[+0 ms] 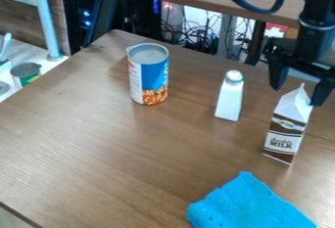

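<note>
Looks like the milk carton [286, 131] is kinda steadied by its flat base on the table [131, 158], beside the upright white shaker [229, 97], with its peaked top loosely flanked, not pinched, by the open gripper [299, 95], fingers spread wider than that top.

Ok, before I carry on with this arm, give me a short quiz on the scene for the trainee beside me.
1. True or false: seen from the camera, the shaker stands between the can and the carton.

2. Which thing is nearest the gripper, whose jaws are open?
a) the can
b) the carton
c) the shaker

3. Fill in the missing word: the blue ____ lies at the picture's bottom edge.

Key: 1 true; 2 b; 3 cloth
</note>
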{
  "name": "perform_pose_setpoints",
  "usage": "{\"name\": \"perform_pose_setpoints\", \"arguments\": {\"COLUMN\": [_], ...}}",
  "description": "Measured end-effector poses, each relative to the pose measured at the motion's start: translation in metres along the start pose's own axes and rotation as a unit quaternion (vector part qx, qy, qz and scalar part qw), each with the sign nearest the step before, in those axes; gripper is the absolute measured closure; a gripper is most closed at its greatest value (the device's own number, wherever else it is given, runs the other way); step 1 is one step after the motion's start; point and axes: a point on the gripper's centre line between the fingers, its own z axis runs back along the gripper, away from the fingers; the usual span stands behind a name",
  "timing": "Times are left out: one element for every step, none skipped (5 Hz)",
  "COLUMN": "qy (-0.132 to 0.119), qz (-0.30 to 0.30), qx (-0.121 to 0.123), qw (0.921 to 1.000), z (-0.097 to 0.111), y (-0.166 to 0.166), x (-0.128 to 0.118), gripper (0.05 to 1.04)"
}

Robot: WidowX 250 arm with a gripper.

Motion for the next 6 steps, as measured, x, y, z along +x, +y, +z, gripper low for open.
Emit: {"name": "perform_pose_setpoints", "arguments": {"qy": [0.005,0.014,0.022,0.03,0.04,0.063], "qz": [0.001,0.006,0.006,0.002,-0.005,-0.008], "qx": [-0.008,-0.02,-0.026,-0.034,-0.036,-0.032], "qw": [1.0,0.9997,0.9994,0.999,0.9986,0.9975], "z": [-0.005,-0.011,-0.016,-0.015,-0.016,-0.012], "y": [-0.002,-0.006,-0.007,-0.009,-0.009,-0.008], "x": [-0.004,-0.009,-0.016,-0.022,-0.026,-0.032], "gripper": [0.083,0.083,0.083,0.133,0.252,0.252]}}
